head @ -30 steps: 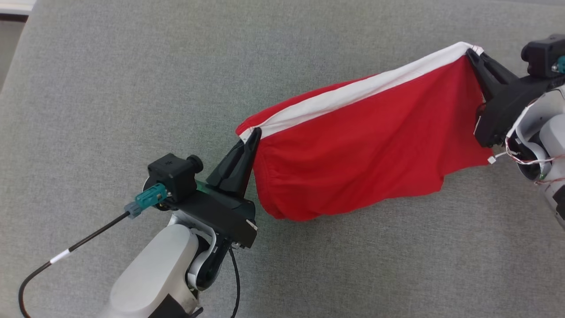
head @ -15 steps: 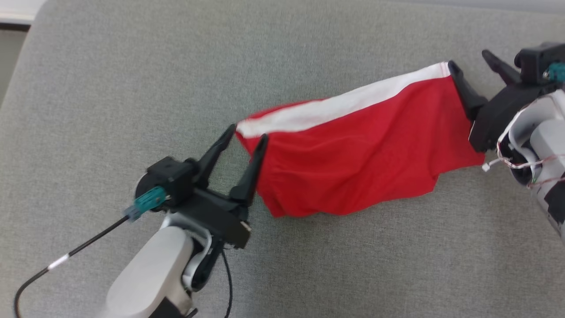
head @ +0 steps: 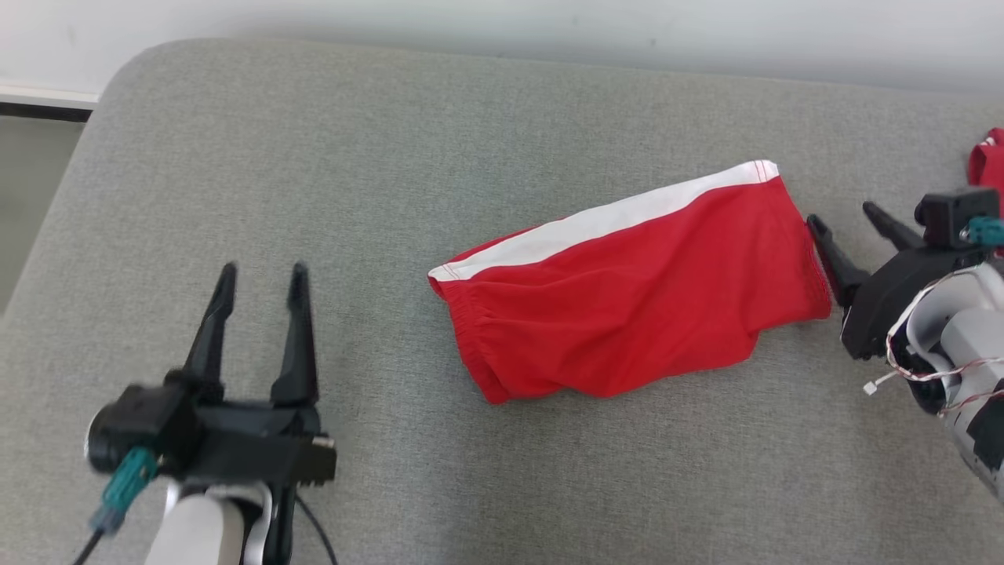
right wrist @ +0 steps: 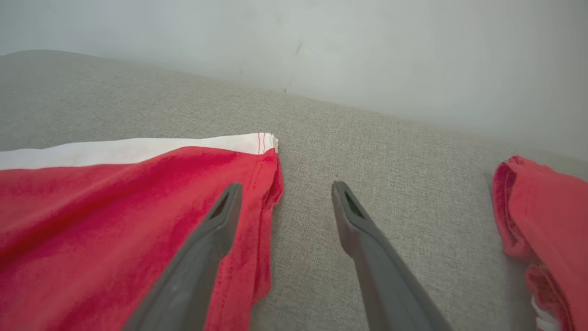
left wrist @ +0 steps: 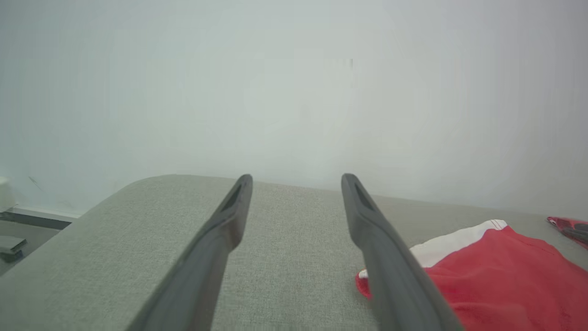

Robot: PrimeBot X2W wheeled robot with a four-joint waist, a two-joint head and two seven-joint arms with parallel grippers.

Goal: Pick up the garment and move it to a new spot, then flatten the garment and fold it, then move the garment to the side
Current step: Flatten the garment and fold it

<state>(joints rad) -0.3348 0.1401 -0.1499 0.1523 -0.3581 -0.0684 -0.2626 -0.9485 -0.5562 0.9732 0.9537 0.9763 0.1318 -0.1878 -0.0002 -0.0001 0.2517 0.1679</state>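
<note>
The garment (head: 627, 306) is a pair of red shorts with a white stripe along its far edge. It lies loose and somewhat wrinkled on the grey cushion (head: 392, 196), right of centre. My left gripper (head: 263, 271) stands open at the lower left, well apart from the cloth, with nothing between its fingers. In the left wrist view the left gripper (left wrist: 297, 178) is open and the garment (left wrist: 496, 276) lies to its right. My right gripper (head: 841, 216) is open just beside the garment's right end. In the right wrist view the right gripper (right wrist: 287, 185) has its left finger over the garment's hem (right wrist: 115, 211).
A second red piece of cloth (right wrist: 542, 211) lies at the cushion's far right, past my right gripper, and shows as red cloth (head: 987, 161) at the head view's edge. A pale wall (head: 549, 31) runs behind the cushion. The cushion's rounded left edge drops to the floor (head: 31, 180).
Both grippers opened and let go of the garment, which dropped flat onto the cushion. My left arm drew back to the left, away from the cloth. The head camera also shifted.
</note>
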